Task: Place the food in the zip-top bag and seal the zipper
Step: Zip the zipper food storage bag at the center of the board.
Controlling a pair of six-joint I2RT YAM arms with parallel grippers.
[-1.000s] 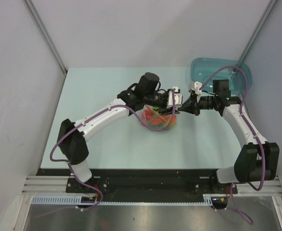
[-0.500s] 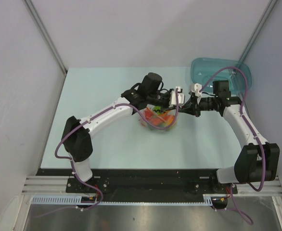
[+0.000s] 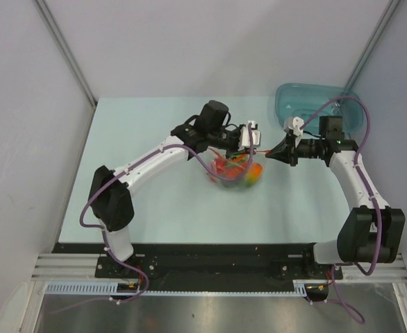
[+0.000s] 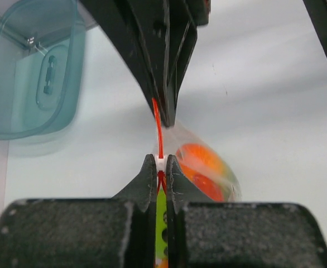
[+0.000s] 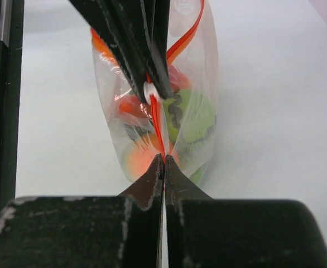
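The left tool (image 4: 160, 163) is pinched tight on the zipper (image 4: 157, 128), its two fingers pressed together with the thin red-orange strip caught between them. The right tool (image 5: 163, 161) is clamped just as narrowly on the same strip, a short way along it. The two tools meet nearly tip to tip, and the zipper runs taut from one to the other.

The zip-top bag (image 5: 207, 72) hangs below and just beyond the right tool's tips, directly under the left tool. Its clear, crinkly sides bulge around the food. Inside, a green ball (image 5: 196, 120) lies just past the right tool's tips, a red piece (image 5: 131, 104) sits to its left, and an orange-yellow piece (image 4: 203, 159) shows just right of the left tool's tips.

A small white bit sits at the left tool's tips, possibly a slider, but it is too small to be sure. Whether the bag's bottom touches the counter (image 3: 141, 187) cannot be told from the blurred overhead view.

The teal tray (image 3: 308, 97) lies behind the right tool, well apart from the bag.
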